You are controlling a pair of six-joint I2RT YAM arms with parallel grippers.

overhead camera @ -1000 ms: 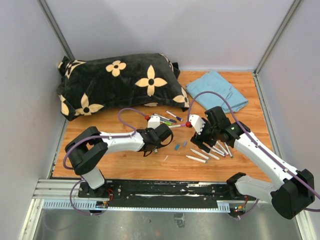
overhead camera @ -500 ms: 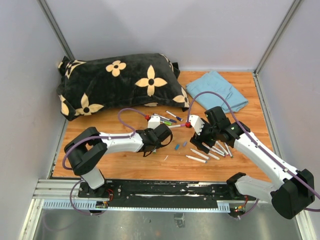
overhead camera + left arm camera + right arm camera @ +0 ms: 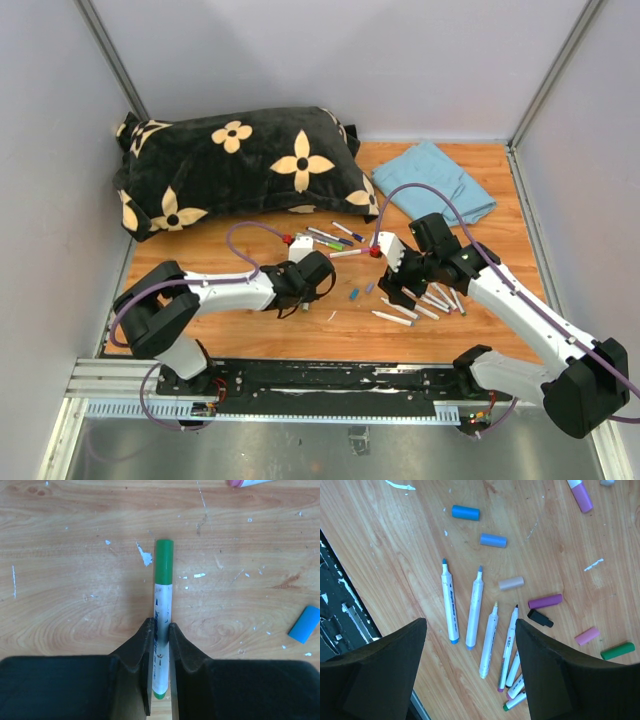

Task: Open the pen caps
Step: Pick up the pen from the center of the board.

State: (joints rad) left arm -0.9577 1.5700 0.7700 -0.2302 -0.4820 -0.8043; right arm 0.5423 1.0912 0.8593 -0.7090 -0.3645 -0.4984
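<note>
My left gripper [image 3: 160, 630] is shut on the white barrel of a marker pen [image 3: 161, 611]. Its green cap [image 3: 164, 560] is still on and points away from the fingers, just above the wooden table. In the top view this left gripper [image 3: 305, 288] sits left of centre. My right gripper [image 3: 470, 625] is open and holds nothing. It hovers over several uncapped pens [image 3: 449, 602]. Loose pen caps lie around them: two blue [image 3: 465, 512], one beige [image 3: 511, 583], one purple [image 3: 545, 601], one black [image 3: 540, 618]. Capped pens [image 3: 330, 240] lie further back.
A black pillow with cream flowers [image 3: 240, 165] fills the back left of the table. A folded blue cloth [image 3: 440, 180] lies at the back right. One loose blue cap [image 3: 304, 624] is right of the left gripper. The metal rail [image 3: 320, 385] runs along the near edge.
My left gripper has closed on the green-capped pen and drawn back a little toward the near left. The right arm has barely moved.
</note>
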